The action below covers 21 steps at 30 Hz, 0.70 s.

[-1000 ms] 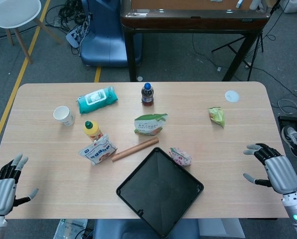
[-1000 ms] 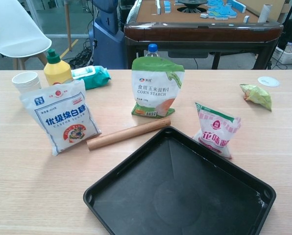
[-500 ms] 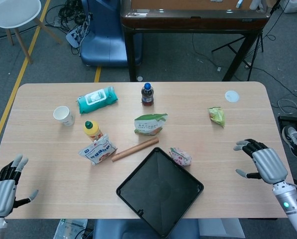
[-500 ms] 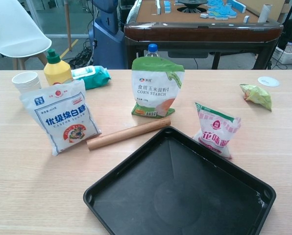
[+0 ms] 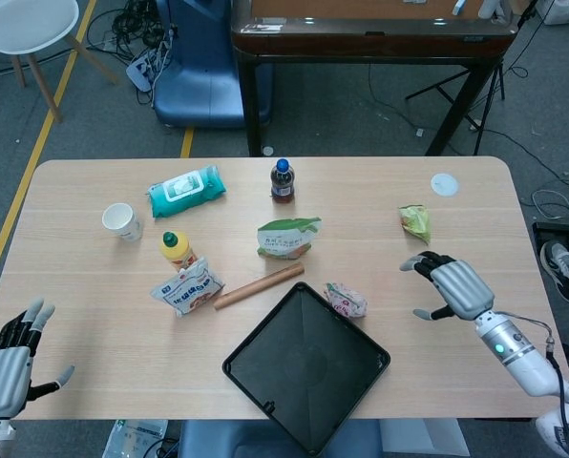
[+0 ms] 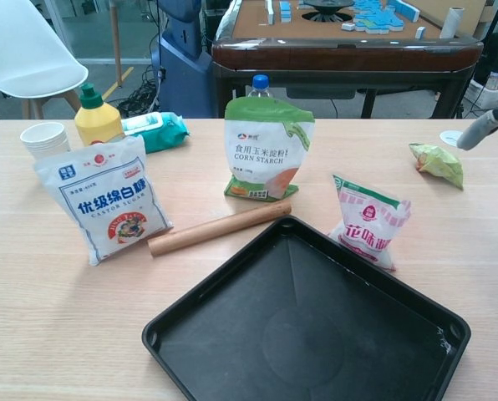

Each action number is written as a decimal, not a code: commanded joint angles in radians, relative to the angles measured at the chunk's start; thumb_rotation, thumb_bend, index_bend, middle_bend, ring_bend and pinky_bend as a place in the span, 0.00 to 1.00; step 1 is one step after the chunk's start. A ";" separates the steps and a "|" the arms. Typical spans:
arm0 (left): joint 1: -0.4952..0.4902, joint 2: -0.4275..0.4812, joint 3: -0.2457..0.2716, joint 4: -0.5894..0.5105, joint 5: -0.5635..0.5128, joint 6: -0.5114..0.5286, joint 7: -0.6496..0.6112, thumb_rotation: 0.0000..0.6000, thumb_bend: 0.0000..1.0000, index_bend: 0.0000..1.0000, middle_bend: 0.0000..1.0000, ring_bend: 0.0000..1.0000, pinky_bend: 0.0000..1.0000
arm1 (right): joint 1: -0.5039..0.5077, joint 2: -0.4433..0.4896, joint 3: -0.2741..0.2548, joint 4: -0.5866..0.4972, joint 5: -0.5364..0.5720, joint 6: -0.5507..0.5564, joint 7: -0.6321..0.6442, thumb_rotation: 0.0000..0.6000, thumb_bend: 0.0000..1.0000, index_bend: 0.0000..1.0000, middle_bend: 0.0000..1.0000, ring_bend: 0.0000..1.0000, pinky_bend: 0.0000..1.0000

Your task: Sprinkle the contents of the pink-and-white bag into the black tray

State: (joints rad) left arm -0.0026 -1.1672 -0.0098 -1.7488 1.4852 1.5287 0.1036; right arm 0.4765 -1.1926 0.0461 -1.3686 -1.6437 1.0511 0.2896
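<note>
The right hand (image 5: 452,285) hovered over the table (image 5: 514,210) toward its right edge, fingers spread and holding nothing; the chest view caught only its fingertips at the frame's right border. The left hand (image 5: 8,363) hung off the near left corner, likewise spread and empty. The pink-and-white bag (image 5: 346,299) stood about midway between the table's near and far edges, right of its middle, just beside the black tray (image 5: 306,367) at the tray's far right rim. Whether bag and rim touched could not be told from either view.

The step in hand looked to be the reach for the bag, and the right hand was the nearer one. A good grasp would likely take the bag around its upper body, below the sealed top, so the mouth stayed free for pouring. The bag looked soft and partly filled, so a squeeze low down might crumple it or tip it toward the tray. The crumpled green packet (image 5: 415,222) lay near the hand on the far side, and the rolling pin (image 5: 259,286) lay beyond the bag, so an approach from the right edge seemed the clearest. The tray held nothing visible.
</note>
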 commanded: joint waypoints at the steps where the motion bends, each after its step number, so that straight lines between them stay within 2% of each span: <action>1: 0.001 0.001 0.000 -0.005 -0.002 0.000 0.008 1.00 0.18 0.08 0.01 0.00 0.05 | 0.038 -0.034 -0.010 0.037 -0.014 -0.040 0.019 1.00 0.04 0.23 0.24 0.16 0.28; 13: -0.003 -0.005 0.000 -0.020 -0.006 -0.007 0.041 1.00 0.18 0.08 0.01 0.00 0.05 | 0.157 -0.143 -0.054 0.170 -0.077 -0.113 0.092 1.00 0.02 0.18 0.20 0.11 0.22; 21: -0.005 -0.008 -0.001 -0.034 -0.010 -0.010 0.066 1.00 0.18 0.08 0.01 0.00 0.05 | 0.220 -0.227 -0.102 0.315 -0.150 -0.081 0.220 1.00 0.02 0.18 0.20 0.11 0.21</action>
State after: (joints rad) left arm -0.0074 -1.1744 -0.0104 -1.7815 1.4750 1.5189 0.1685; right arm 0.6777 -1.3950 -0.0383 -1.0883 -1.7704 0.9558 0.4779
